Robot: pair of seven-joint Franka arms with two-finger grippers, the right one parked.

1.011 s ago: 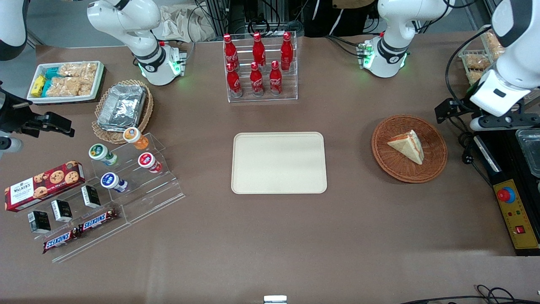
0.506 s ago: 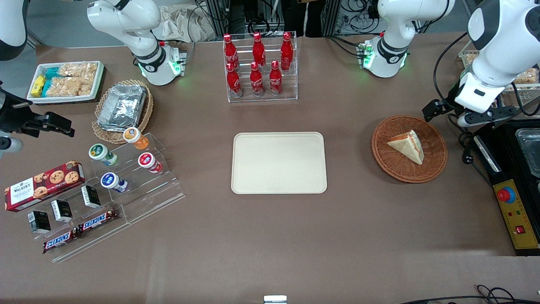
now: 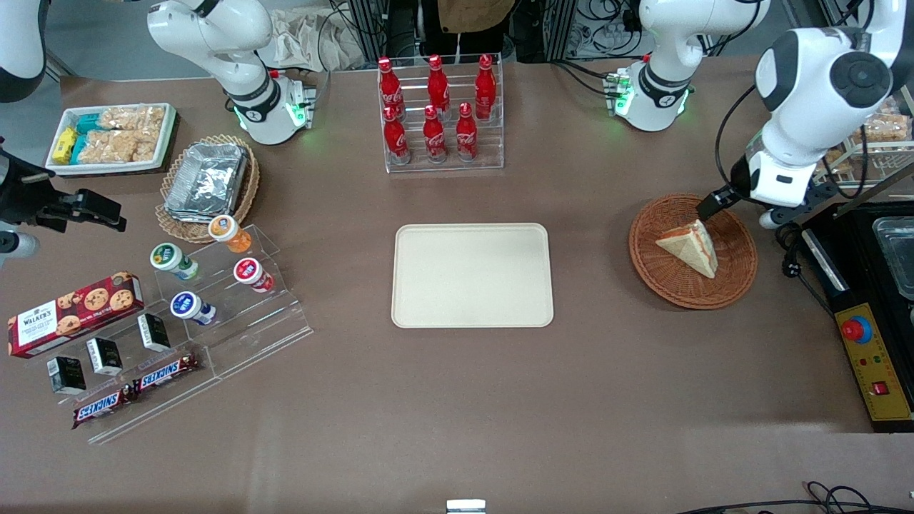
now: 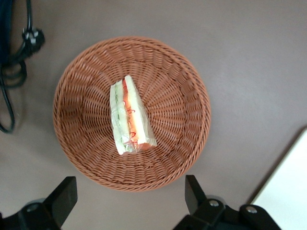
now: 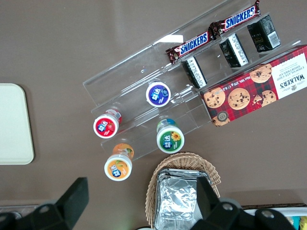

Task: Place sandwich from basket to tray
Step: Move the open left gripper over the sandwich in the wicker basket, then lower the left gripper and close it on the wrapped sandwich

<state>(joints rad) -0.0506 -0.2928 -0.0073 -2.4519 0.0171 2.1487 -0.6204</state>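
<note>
The sandwich [image 3: 690, 245], a pale triangular wedge with an orange-red and green stripe, lies in the round reddish-brown wicker basket [image 3: 664, 282]. The left arm's gripper [image 3: 739, 212] hangs open above the basket's rim, on the edge farther from the front camera. In the left wrist view the sandwich [image 4: 129, 117] rests in the middle of the basket [image 4: 177, 96]. The gripper [image 4: 128, 199] has its dark fingertips [image 4: 194, 194] spread wide just outside the rim, with nothing between them. The cream-beige tray [image 3: 472, 275] lies flat mid-table, and its corner [image 4: 288, 191] shows beside the basket.
A rack of red cola bottles [image 3: 439, 114] stands farther from the front camera than the tray. A black box with a red button [image 3: 875, 364] and a black cable [image 4: 9, 62] lie beside the basket. An acrylic snack stand [image 3: 200, 314] sits toward the parked arm's end.
The left arm has swung in from the working arm's end of the table, bringing its gripper over the basket's rim. Sandwich, basket and tray have not moved.
</note>
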